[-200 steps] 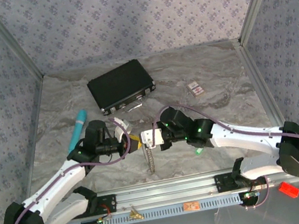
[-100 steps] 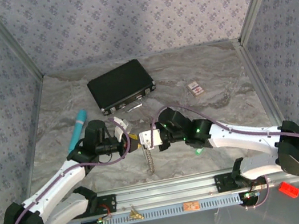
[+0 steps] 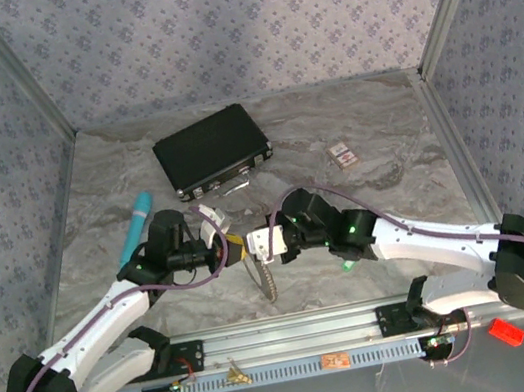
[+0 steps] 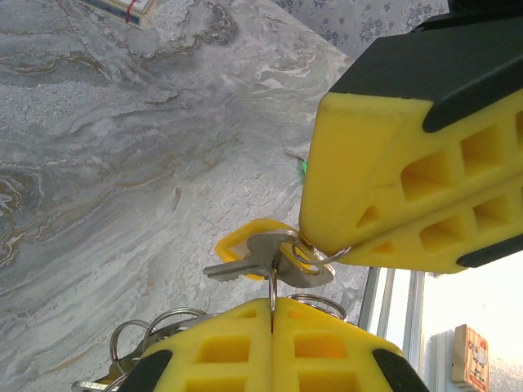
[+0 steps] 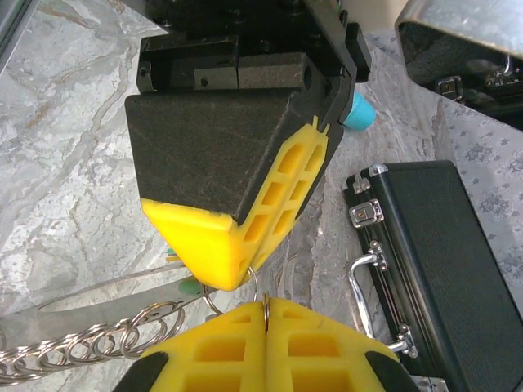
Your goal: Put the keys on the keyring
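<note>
The keyring (image 3: 267,278), 1 silvery chain of linked rings, hangs from the spot where the 2 sets of jaws meet tip to tip. Its loose end trails down to the desk (image 3: 384,195) beneath them. 1 yellow-headed key (image 4: 248,255) sits in the gap between the tips, threaded on a small thin ring. 1 green key head (image 5: 189,286) peeks out just under the tip of the left jaws. That makes 2 keys counted; the bunched rings may hide more.

The left jaws are fully closed, pinching that thin ring edge-on. The right jaws are also fully closed, on a loop of ring wire right beside the key. Which link of the chain each pair grips I cannot tell.

The step in hand looks like the threading itself, with a key being worked round the ring. The next move likely calls for a small, steady turn of 1 pair against the other, without either pinch slipping.

Beyond the tips lies 1 black case (image 3: 211,149). 1 teal stick (image 3: 137,226) lies behind the left jaws, and 1 card (image 3: 343,154) lies well past the right jaws.
</note>
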